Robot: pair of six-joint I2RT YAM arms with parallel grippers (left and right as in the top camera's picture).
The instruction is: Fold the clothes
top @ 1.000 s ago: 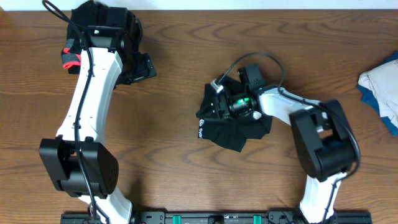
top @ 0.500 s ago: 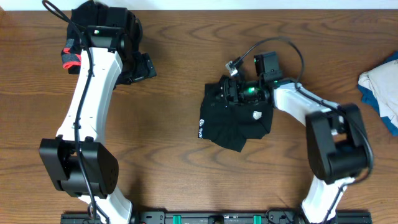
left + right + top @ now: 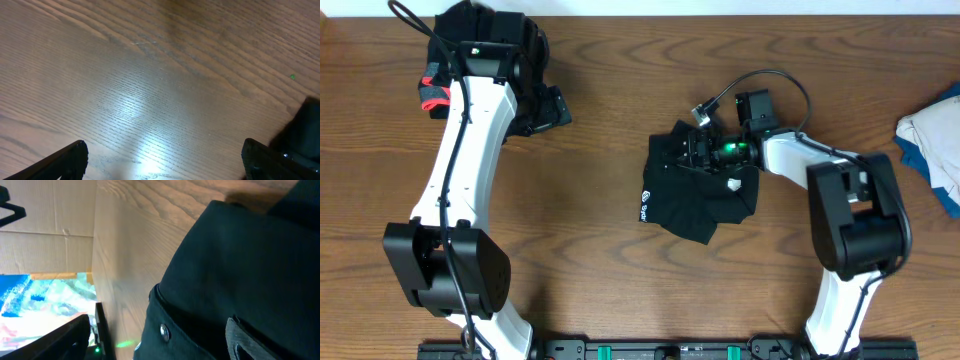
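Observation:
A folded black garment (image 3: 695, 195) with a small white logo (image 3: 644, 208) lies at the table's centre. My right gripper (image 3: 698, 150) hovers over its far edge, open. In the right wrist view the black fabric (image 3: 240, 265) with a metal snap (image 3: 163, 330) fills the space below the right gripper (image 3: 160, 342), whose fingers (image 3: 65, 340) stand wide apart, touching nothing. More black clothes with coral-red trim (image 3: 433, 93) are heaped at the far left (image 3: 505, 35). My left gripper (image 3: 552, 108) is open beside that heap; the left gripper (image 3: 162, 162) looks down on bare wood.
A white and blue cloth (image 3: 932, 140) lies at the table's right edge. The left arm (image 3: 455, 170) stretches along the left side of the table. A dark shape (image 3: 306, 127) shows at the right edge of the left wrist view.
My right gripper has drawn back to the right, from the garment's left part to its far edge, and its jaws have spread wider. The left arm has not moved.

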